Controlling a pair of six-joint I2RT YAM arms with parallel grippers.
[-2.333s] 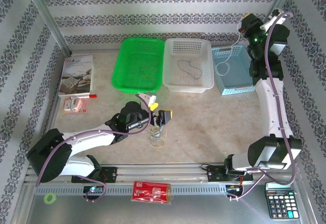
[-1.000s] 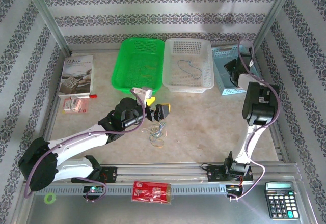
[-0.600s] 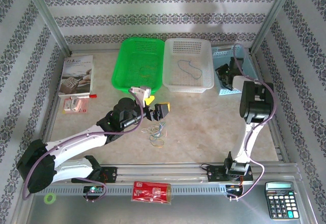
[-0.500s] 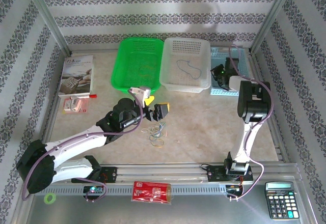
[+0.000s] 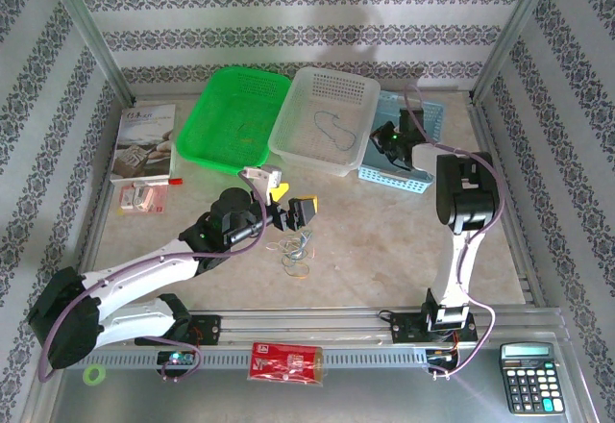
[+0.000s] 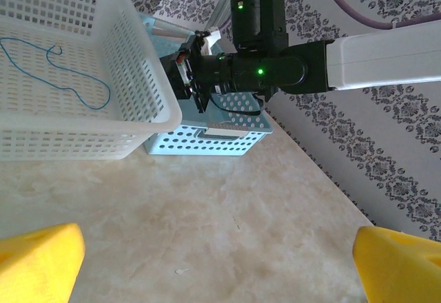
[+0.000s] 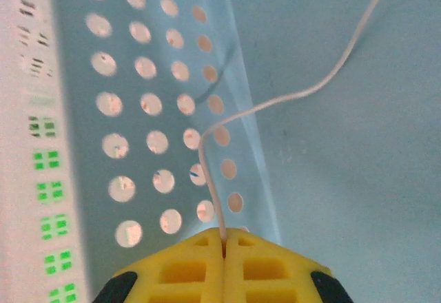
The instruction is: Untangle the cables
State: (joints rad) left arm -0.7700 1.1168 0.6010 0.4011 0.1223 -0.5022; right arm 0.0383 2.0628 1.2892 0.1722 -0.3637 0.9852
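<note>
The white cable [image 7: 289, 100] is being pinched by the right gripper [image 7: 224, 237], left gripper [image 6: 217, 262] being splayed; the blue basket [image 7: 158, 110] could be dragged by a snag.

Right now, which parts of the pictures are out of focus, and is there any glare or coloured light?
Left wrist view: the white basket is sharp, the yellow fingertips of the left pincer are blurred, and a green lamp glows on the right arm. Right wrist view: soft throughout; the right pincer pinches the pale cable over the blue basket. Top view: even light, no strong glare.
</note>
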